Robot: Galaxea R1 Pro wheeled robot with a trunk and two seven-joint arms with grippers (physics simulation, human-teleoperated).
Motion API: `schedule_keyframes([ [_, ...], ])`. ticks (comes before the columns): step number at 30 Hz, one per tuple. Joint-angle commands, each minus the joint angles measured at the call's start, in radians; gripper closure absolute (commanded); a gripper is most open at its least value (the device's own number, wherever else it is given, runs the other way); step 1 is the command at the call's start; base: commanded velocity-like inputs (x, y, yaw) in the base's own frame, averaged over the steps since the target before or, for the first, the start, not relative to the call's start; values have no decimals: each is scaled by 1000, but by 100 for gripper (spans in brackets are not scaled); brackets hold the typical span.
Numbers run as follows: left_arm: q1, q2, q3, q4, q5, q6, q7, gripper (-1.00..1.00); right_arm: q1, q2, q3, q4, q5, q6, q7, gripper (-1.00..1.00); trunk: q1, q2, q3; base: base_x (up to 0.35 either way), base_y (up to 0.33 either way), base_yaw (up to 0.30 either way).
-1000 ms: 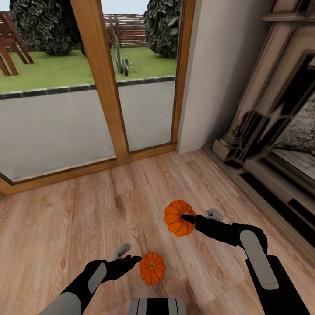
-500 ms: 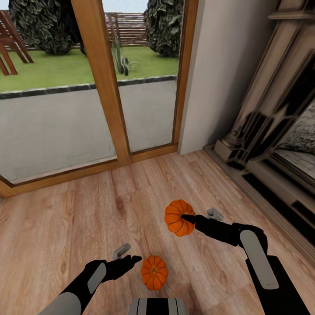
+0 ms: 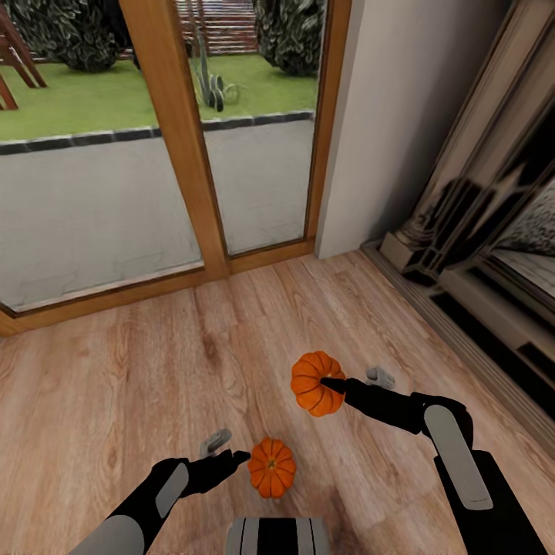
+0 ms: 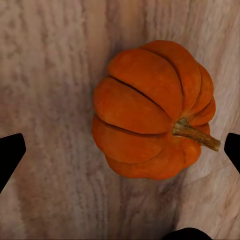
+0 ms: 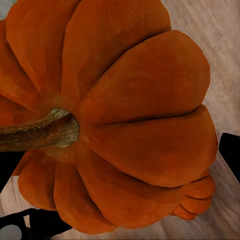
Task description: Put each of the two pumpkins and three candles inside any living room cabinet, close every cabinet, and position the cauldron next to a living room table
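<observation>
The right hand point(image 3: 327, 385) is clamped on one pumpkin point(image 3: 314, 383), held up above the wooden floor point(image 3: 154, 370). The second pumpkin point(image 3: 271, 467) sits on the floor near the robot, just right of the left hand point(image 3: 235, 460), whose fingers point(image 4: 11, 155) are spread apart.

Orange pumpkin point(image 3: 271, 467) on floor, second pumpkin point(image 3: 313, 383) held aloft

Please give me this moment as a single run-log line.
right gripper: shut on held pumpkin | left gripper: open beside floor pumpkin | floor pumpkin: on wood floor | cabinet: pending
</observation>
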Motion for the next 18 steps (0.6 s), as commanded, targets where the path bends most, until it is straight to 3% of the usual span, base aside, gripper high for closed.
schedule_keyframes([
  [1, 0, -1, 1, -1, 5, 7, 1, -100, -1, 0, 1, -1, -14, 4, -11, 100, 0, -1, -5, 0, 0, 0],
  [8, 0, -2, -2, 0, 3, -66, 5, -100, -1, 0, 1, -4, -14, 9, -1, 100, 3, -2, -32, 0, 0, 0],
  [15, 0, -16, -5, 1, 1, -77, 4, -100, -1, 0, 6, -5, -14, 10, 57, 100, 6, -4, -59, 0, 0, 0],
  [18, 0, -22, -32, 2, 0, -78, 4, -100, -1, 0, 7, -5, -14, 9, 60, 100, 8, -5, -70, 0, 0, 0],
])
